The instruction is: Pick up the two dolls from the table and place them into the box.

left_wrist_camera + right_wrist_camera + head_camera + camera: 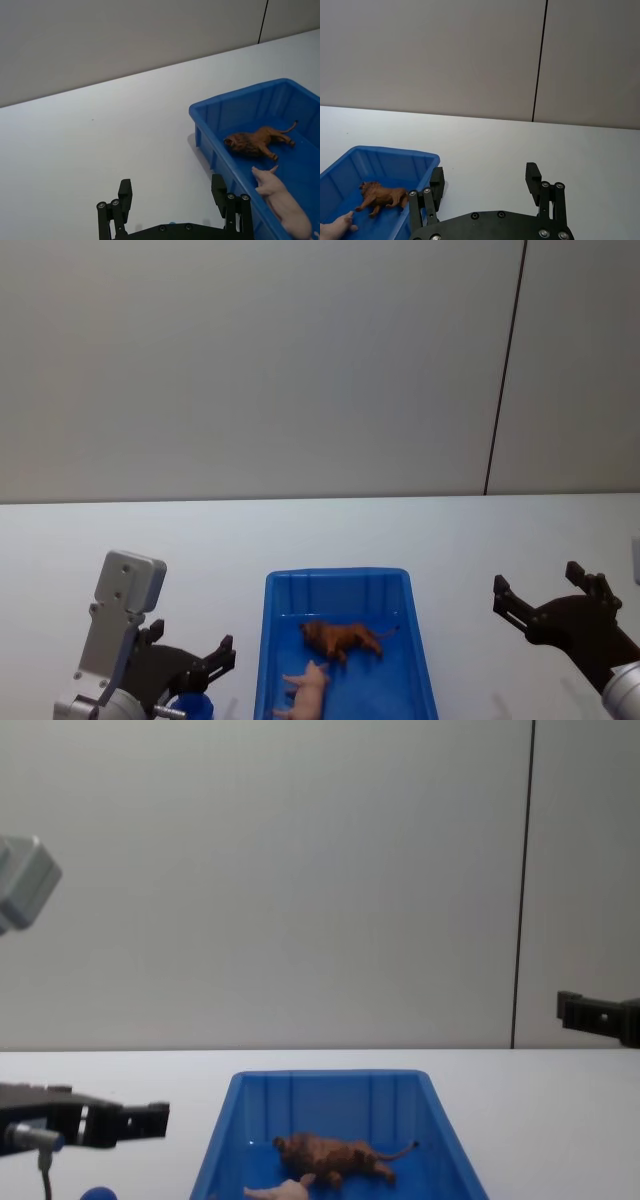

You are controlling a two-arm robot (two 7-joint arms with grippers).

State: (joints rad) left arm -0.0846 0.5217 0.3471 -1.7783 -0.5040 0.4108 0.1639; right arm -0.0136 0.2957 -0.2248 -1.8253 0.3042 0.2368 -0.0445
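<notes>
1. Left gripper (pixel 205 665) hovers over the table (pixel 130 550), to the left of the box (pixel 270 640); its fingers are spread apart and carry nothing. A small blue ball (pixel 190 707) lies just under it on the tabletop.
2. Box stands in the middle, between the two arms. The lion (pixel 342 638) lies inside on the floor of it, and the pig (pixel 308 690) lies inside too, nearer to the robot and just beside the lion.
3. Right gripper (pixel 545 600) hangs to the right of the box, well apart from it, fingers also released and empty.
4. I judge the placing step is finished, because both dolls are in the box. The next move, I think, calls only for drawing the arms back; the ball needs no grasp.
</notes>
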